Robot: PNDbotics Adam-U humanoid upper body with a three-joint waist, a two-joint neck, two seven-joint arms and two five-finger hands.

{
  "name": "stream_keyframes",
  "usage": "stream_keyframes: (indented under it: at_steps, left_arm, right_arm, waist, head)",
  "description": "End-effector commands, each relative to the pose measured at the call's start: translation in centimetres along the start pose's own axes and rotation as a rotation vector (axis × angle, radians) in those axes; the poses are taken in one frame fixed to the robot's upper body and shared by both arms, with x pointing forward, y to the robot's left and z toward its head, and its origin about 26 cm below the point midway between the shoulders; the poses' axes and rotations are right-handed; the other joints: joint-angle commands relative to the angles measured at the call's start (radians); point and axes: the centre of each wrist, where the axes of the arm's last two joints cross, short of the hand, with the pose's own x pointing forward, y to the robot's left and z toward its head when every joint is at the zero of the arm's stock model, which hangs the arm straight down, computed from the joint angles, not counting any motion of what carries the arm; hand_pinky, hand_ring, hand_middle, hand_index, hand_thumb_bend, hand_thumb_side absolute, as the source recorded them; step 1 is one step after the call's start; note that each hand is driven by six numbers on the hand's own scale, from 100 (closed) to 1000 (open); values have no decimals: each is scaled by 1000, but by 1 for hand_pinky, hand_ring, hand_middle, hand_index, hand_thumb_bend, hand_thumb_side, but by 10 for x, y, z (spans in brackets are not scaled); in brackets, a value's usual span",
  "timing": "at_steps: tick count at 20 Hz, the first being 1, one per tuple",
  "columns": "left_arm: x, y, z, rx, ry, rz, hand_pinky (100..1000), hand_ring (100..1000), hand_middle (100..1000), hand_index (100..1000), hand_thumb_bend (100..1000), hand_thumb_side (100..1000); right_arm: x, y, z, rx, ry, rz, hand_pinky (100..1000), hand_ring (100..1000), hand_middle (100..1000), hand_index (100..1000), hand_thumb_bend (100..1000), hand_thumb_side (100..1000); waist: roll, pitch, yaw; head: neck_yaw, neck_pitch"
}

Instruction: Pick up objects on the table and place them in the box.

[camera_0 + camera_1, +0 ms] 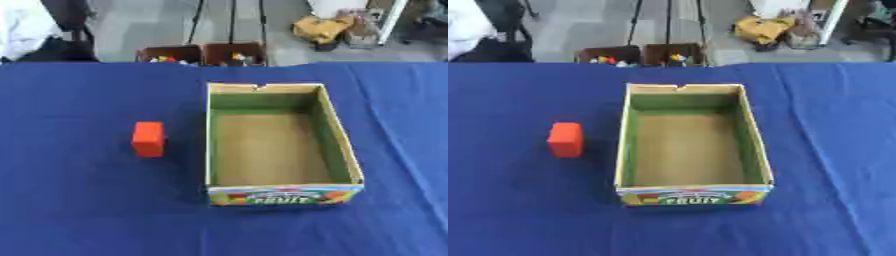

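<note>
A tabletop covered in a deep blue cloth [79, 210] fills most of both views, its far edge running straight across the upper part. Near the middle stands an open rectangular cardboard box [353, 160] with green inner walls and a plain brown floor; its near end wall carries a colourful printed label reading "FRUIT". The box holds nothing. A small notch shows in the top of its far wall.

To the left of the box, apart from it with a strip of bare cloth between, lies a small orange-red roughly cube-shaped block [148, 139]. Blue cloth lies open on every side of the block and of the box, with broad open stretches to the left, to the right and along the near edge.

Neither robot hand shows in either view, so their state cannot be told.

Beyond the far edge, on a grey floor, sit two dark bins of small coloured items [642, 55] and a yellow bundle [765, 29].

The right eye view shows more cloth right of the box; the left eye view shows more to the left of the block.
</note>
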Motion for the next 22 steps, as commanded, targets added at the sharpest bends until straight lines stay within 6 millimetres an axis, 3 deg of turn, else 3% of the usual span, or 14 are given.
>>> stream_keyframes:
  at_steps: [1,10,17,22]
  left_arm:
    - [1,12,-15,-42,-50,-26,573,723,782,903,100,815]
    - [-1,32,-50,-257,-97,-174,592,744,815,940,100,782]
    - [0,30,-81,-559,-143,-263,644,772,832,969,100,803]
    - [-4,28,-96,-876,-158,-318,647,782,839,976,100,816]
  right_arm:
    - [4,-1,-11,14,-47,-1,769,755,774,786,100,666]
    - [4,-1,-10,29,-42,-4,769,755,773,786,100,667]
    - [4,0,-8,46,-31,-13,770,755,774,784,100,671]
    - [5,1,-7,57,-24,-22,770,756,775,785,100,673]
  waist:
    - [20,-15,-1]
    - [31,-27,-11]
    - [34,-31,-24]
    - [38,-33,-38]
  head:
    - [-3,-11]
    - [7,2]
    - [22,7]
    - [38,13]
